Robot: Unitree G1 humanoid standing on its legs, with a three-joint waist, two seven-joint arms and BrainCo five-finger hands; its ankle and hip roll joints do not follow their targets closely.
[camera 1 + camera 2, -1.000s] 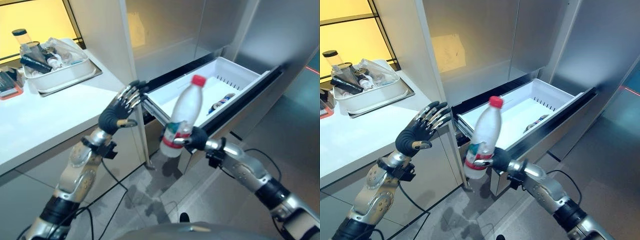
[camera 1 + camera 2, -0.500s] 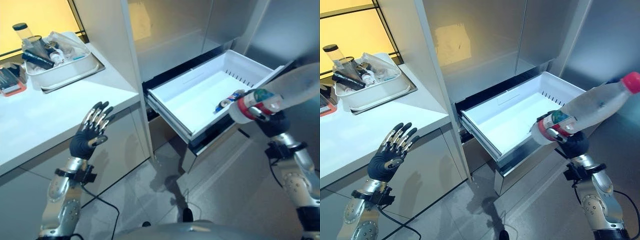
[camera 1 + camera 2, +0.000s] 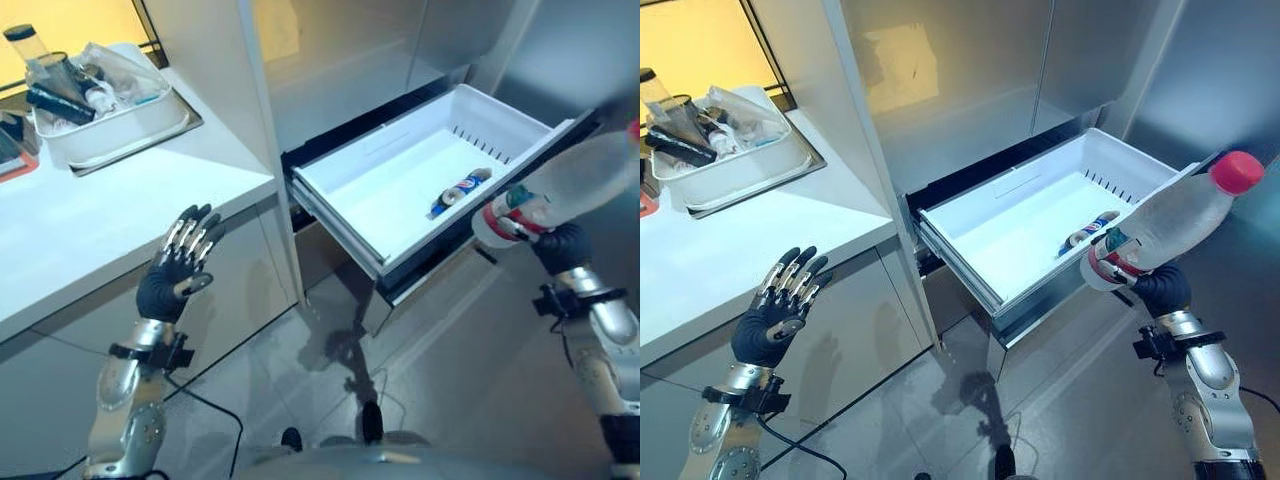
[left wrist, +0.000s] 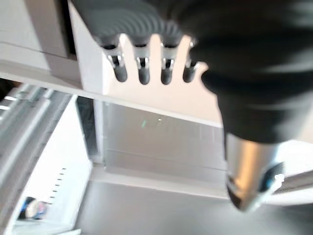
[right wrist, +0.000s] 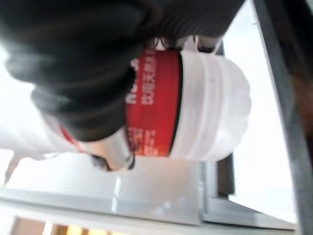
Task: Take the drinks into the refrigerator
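I was mid-carry: my right hand [image 3: 1160,288] had its fingers wrapped round the base of the water bottle [image 3: 1165,228], held just off the front right corner of the open refrigerator drawer [image 3: 970,275]. The bottle lay tilted, its red cap [image 3: 1236,171] pointing up and away to my right. Next, I judged, I must swing it over the drawer and lower it beside the can [image 3: 1087,229]. My left hand [image 3: 772,318] was held up spread, empty, in front of the worktop [image 3: 730,240].

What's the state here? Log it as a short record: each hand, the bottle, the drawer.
right hand: shut on the bottle, beside the drawer's front edge
bottle: clear plastic, red cap, tilted, cap pointing away from the drawer
left hand: open, fingers straight, raised in front of the counter edge, holding nothing
drawer: pulled open, white inside
can: lying in the drawer
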